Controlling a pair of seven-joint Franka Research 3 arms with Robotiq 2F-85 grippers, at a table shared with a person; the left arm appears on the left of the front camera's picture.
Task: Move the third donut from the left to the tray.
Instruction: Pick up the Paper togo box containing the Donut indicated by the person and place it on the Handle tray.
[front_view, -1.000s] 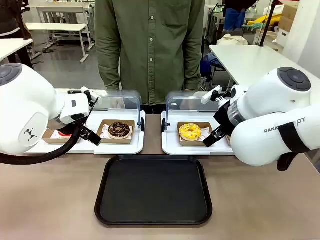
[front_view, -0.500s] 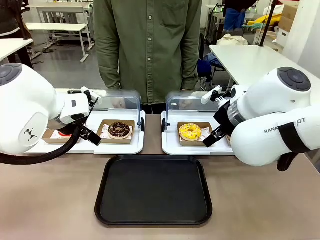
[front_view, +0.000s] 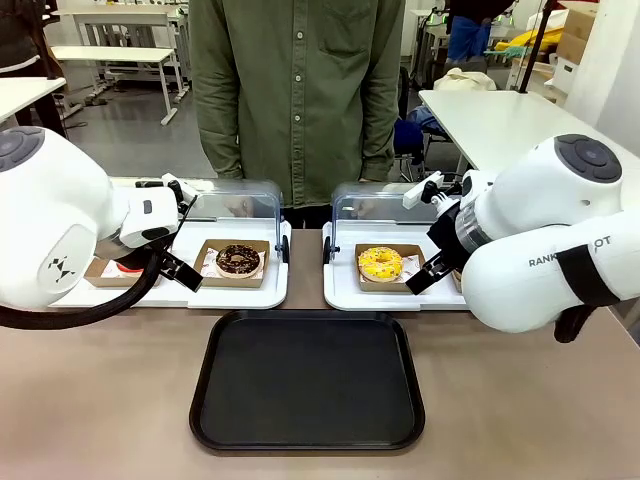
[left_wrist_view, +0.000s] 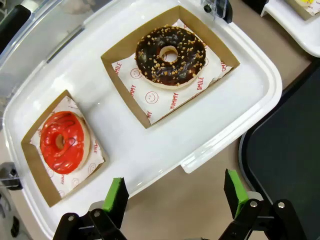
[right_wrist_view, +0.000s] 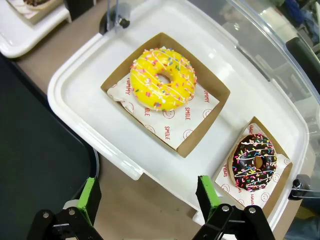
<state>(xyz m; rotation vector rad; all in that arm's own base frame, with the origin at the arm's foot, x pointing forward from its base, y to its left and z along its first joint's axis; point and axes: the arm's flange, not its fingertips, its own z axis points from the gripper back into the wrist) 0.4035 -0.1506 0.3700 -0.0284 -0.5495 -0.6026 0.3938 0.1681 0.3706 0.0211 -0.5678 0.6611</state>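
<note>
Right pincer gapes near yellow donut, sprinkled chocolate donut alongside.

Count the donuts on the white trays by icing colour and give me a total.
Yellow-iced donut: 1
Red-iced donut: 1
Dark chocolate donuts: 2
Total: 4

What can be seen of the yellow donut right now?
The yellow donut is a whole ring with glossy yellow icing, thin white drizzle and coloured sprinkles. It lies flat on printed white paper in a shallow brown cardboard box, on the white tray beside a chocolate sprinkled donut. Nothing grips it.
</note>
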